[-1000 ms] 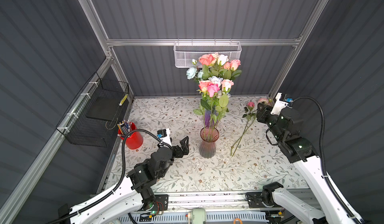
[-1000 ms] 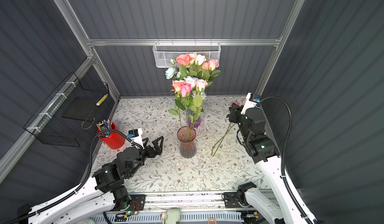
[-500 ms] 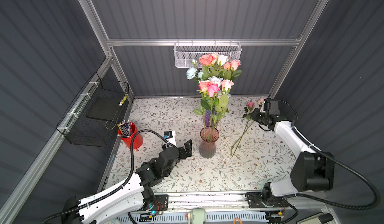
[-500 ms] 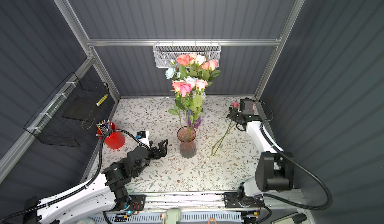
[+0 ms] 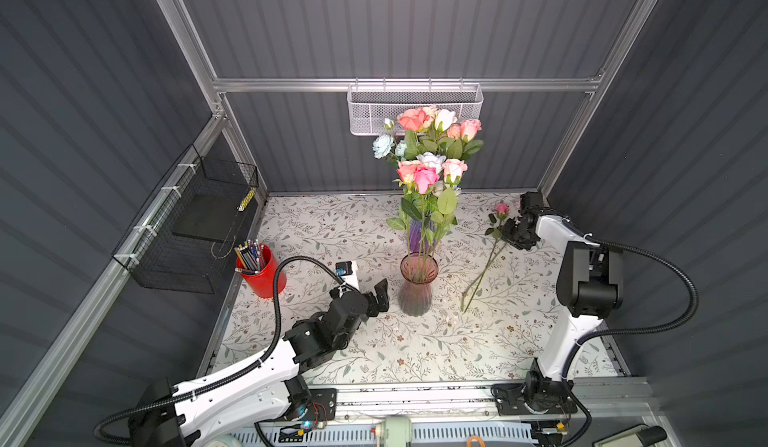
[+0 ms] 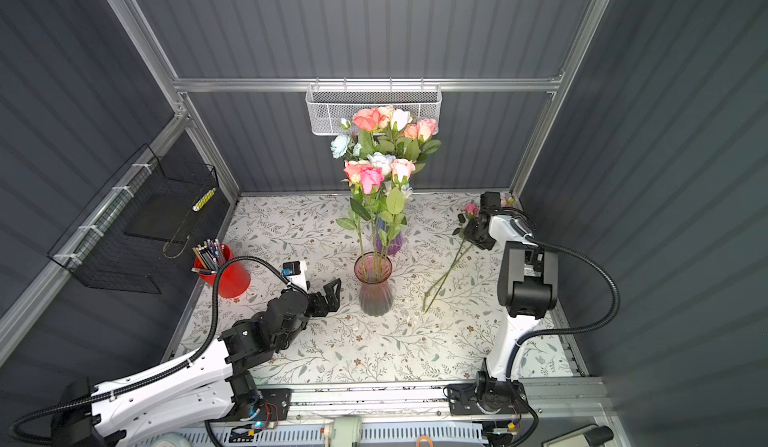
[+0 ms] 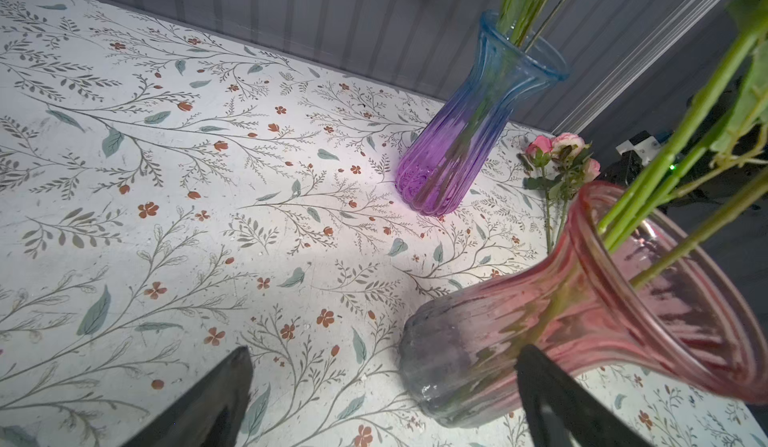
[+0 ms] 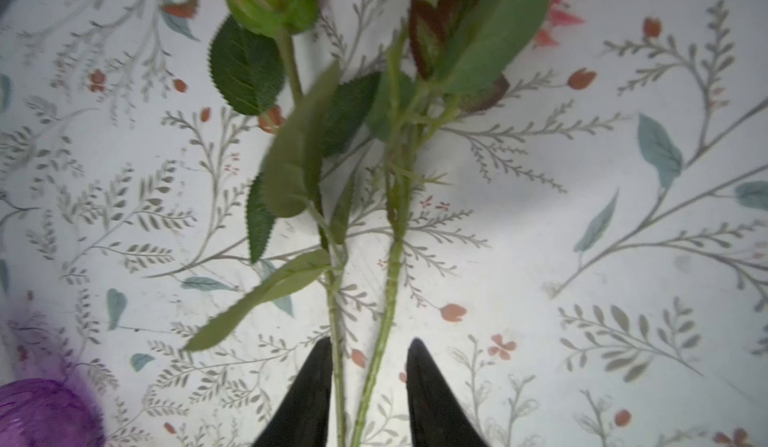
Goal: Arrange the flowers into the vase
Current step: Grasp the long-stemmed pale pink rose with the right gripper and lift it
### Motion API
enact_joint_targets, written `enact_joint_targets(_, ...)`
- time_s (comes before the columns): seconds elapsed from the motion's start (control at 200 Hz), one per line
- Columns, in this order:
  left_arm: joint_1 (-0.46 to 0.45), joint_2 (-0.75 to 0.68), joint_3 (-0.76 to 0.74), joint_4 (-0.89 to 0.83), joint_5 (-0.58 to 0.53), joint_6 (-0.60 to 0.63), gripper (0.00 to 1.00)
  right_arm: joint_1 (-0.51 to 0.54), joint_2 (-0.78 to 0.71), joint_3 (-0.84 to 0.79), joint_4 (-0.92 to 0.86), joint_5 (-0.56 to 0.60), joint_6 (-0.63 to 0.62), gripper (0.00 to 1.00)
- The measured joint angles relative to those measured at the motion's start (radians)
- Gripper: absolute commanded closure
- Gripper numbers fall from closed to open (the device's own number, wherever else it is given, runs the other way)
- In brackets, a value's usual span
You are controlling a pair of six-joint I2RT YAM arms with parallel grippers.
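You get steady light from above in both top views: the floral tabletop (image 5: 374,353) reads bright, with mild glare toward its front, while the grey wall panels (image 5: 104,92) stay dim. In the left wrist view the tabletop is sharp. The pink vase (image 7: 582,332), close to the lens, is soft and stretched, and the purple vase (image 7: 453,146) spills violet glow at its foot. The right wrist view is soft in places: rose leaves (image 8: 291,154) smeared, a grey shadow beside the stems (image 8: 390,278).
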Motion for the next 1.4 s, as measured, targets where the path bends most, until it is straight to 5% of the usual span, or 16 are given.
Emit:
enact_joint_targets(0.415, 0.0, 0.036, 0.001, 0.045, 0.019, 0.05, 0.01, -0.034, 0.113, 0.092, -0.038, -0.034, 0.002, 0.65)
enact_joint_targets(0.66, 0.0, 0.039, 0.017, 0.047, 0.025, 0.08, 0.0, -0.038, 0.159, 0.155, -0.061, -0.053, -0.009, 0.9)
enact_joint_targets(0.89, 0.0, 0.039, 0.043, 0.042, 0.025, 0.104, 0.0, -0.04, 0.162, 0.157, -0.061, -0.063, -0.01, 1.0)
enact_joint_targets(1.401, 0.0, -0.011, 0.066, -0.008, 0.033, 0.113, 0.0, -0.037, -0.084, -0.044, 0.013, -0.062, -0.002, 1.0)
